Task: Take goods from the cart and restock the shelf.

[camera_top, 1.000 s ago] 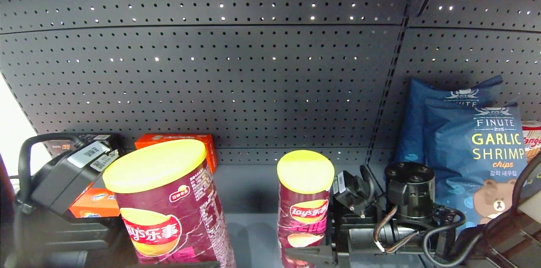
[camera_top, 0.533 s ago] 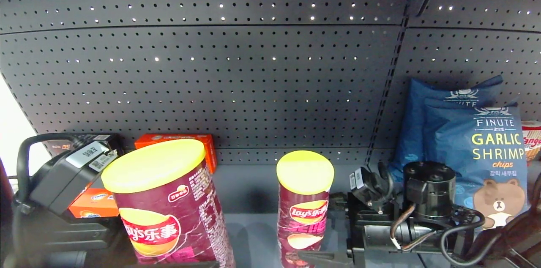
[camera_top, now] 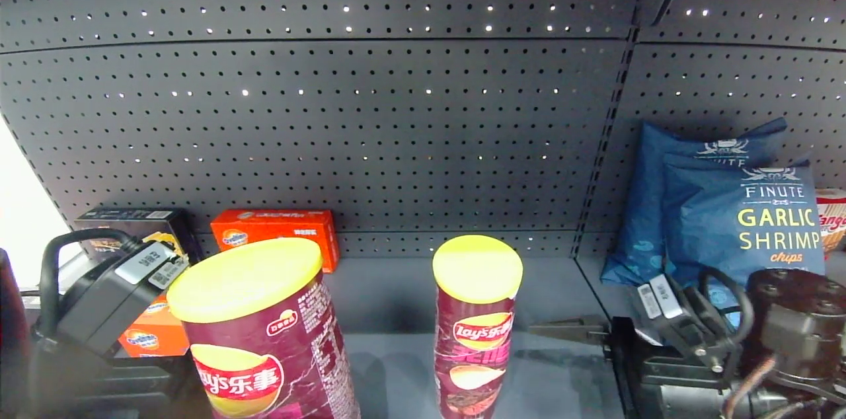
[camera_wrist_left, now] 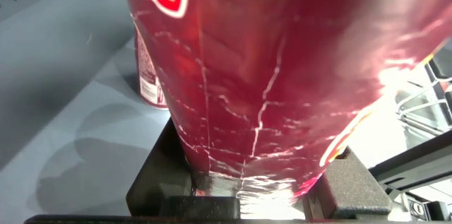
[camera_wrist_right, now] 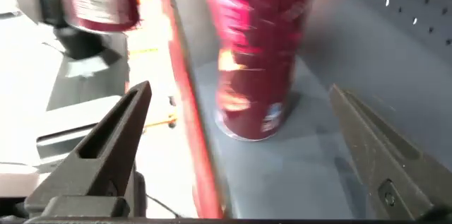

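The tall maroon cardboard chip canister with a yellow plastic lid (camera_top: 264, 340) is probably light for its size. Its wall should be stiff enough for a firm side grip but likely to dent under a hard squeeze, and the contents are brittle, so it wants a gentle set-down. Its glossy printed skin looks slippery. The best hold is across the round body, low to mid height, clear of the lid, which could pop off. That is roughly how the left gripper (camera_wrist_left: 258, 192) has it: in the left wrist view its two dark fingers are clamped on opposite sides of the canister's lower body. The canister leans slightly, close to the camera, in front of the left part of the grey metal shelf board (camera_top: 396, 287), and looks not yet set down. It shows a marbled maroon wrap with a red and yellow logo and pale vein-like lines. A second, matching maroon canister (camera_top: 476, 326) stands upright on the shelf near its middle, apart from the right gripper (camera_wrist_right: 240, 160), whose fingers are spread wide with nothing between them. Orange cardboard boxes (camera_top: 277, 234) sit at the back left and blue snack bags (camera_top: 740, 221) lean at the right.
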Robot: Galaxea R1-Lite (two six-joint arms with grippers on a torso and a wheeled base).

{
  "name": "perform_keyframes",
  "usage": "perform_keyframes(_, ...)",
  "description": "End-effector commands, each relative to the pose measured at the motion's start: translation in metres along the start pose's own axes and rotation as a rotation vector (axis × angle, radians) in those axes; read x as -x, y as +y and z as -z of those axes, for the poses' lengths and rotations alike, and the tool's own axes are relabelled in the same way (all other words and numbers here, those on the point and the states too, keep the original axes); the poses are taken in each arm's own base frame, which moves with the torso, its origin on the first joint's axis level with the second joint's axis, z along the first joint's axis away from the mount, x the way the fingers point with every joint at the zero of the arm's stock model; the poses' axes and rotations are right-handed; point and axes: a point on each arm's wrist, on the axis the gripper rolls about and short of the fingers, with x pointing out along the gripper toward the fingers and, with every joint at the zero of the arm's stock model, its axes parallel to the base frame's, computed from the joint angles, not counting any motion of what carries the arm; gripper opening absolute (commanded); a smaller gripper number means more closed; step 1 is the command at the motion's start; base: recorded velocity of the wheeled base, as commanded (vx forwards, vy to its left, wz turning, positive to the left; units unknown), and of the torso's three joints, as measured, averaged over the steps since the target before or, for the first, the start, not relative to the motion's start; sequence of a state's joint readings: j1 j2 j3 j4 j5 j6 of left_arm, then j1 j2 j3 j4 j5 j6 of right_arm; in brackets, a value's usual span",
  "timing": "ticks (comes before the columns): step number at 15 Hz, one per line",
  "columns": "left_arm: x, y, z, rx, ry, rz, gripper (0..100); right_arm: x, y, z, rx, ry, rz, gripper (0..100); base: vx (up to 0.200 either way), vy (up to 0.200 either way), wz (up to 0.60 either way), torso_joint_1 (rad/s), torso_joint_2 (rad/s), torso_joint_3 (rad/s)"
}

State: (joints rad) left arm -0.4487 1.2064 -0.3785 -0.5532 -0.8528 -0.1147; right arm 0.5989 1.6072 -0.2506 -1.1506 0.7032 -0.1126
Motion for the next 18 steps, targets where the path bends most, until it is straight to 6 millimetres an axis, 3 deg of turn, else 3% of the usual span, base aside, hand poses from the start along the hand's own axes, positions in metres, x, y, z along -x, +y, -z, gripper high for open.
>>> perform_keyframes(1, 0.001, 0.000, 0.001, 0.000, -0.002, -0.005, 0, 0.032, 0.025, -0.019, 0.054, -0.074, 0.060, 100, 0.000, 0.000, 0.00, 0.000, 0.00, 0.000)
perform_keyframes(7, 0.001, -0.001, -0.006, -0.036, -0.034, -0.074, 0, 0.093, 0.070, -0.042, 0.036, -0.061, 0.260, 100, 0.000, 0.000, 0.00, 0.000, 0.00, 0.000)
perform_keyframes(11, 0.005, -0.005, 0.000, -0.039, -0.039, -0.120, 0, 0.121, 0.089, -0.036, 0.019, -0.070, 0.431, 100, 0.000, 0.000, 0.00, 0.000, 0.00, 0.000)
perform_keyframes(18, -0.013, 0.005, -0.023, -0.089, -0.055, -0.231, 0, 0.157, 0.114, -0.016, 0.008, -0.172, 0.683, 100, 0.000, 0.000, 0.00, 0.000, 0.00, 0.000)
